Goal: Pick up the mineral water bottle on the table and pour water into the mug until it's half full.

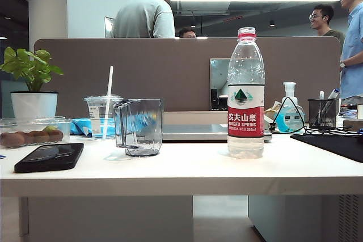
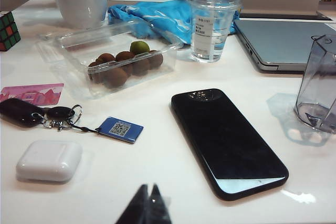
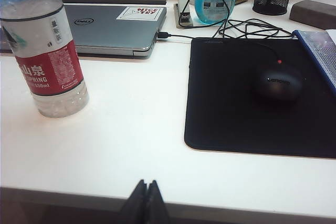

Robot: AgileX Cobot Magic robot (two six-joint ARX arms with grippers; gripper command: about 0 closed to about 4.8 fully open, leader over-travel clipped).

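The mineral water bottle [image 1: 245, 94] stands upright on the white table [image 1: 187, 171], right of centre, its red-and-white label facing the exterior view; it also shows in the right wrist view as the bottle [image 3: 44, 56]. The smoky-grey faceted mug [image 1: 139, 126] stands upright to its left, apart from it, and sits at the edge of the left wrist view as the mug [image 2: 318, 87]. My left gripper [image 2: 147, 188] is shut and empty, low over the table's near side by a black phone. My right gripper [image 3: 146, 183] is shut and empty at the table's front edge, well short of the bottle. Neither arm shows in the exterior view.
A black phone [image 2: 226, 140], keys [image 2: 37, 114], a white earbud case [image 2: 49, 160], a clear fruit box [image 2: 113, 59] and a lidded straw cup [image 2: 211, 23] lie on the left. A laptop [image 3: 113, 27], a black mouse pad [image 3: 257, 98] with mouse [image 3: 278, 81] and a sanitizer bottle [image 1: 290, 116] are on the right.
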